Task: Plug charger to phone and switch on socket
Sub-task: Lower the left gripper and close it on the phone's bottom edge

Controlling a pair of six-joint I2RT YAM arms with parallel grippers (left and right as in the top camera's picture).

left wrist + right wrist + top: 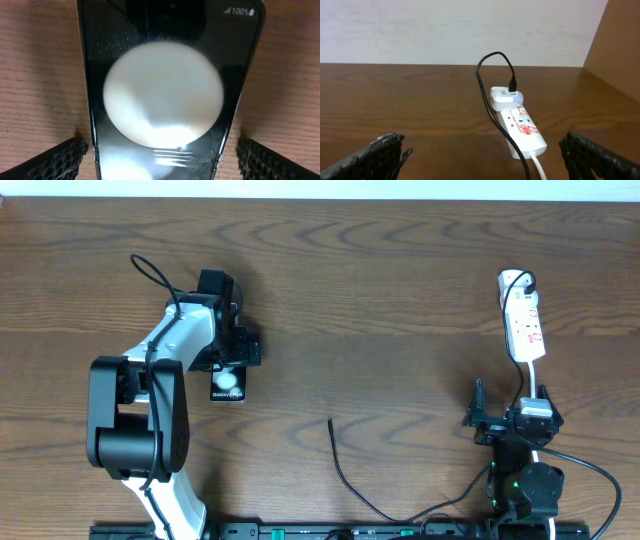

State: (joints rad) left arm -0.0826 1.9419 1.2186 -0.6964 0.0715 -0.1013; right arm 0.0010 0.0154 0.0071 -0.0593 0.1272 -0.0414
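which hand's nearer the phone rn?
Left. The left hand sits directly over the phone, with its open fingers on either side of it. The right hand is far off on the opposite side, open, near the socket.

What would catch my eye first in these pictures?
Probably the phone, filling the left wrist view with a big round white reflection on its glossy screen; overhead it lies at the tip of the white left arm. Next, the white power strip at the far right of the table, and the thin black cable whose loose tip lies mid-table, plugged into nothing.
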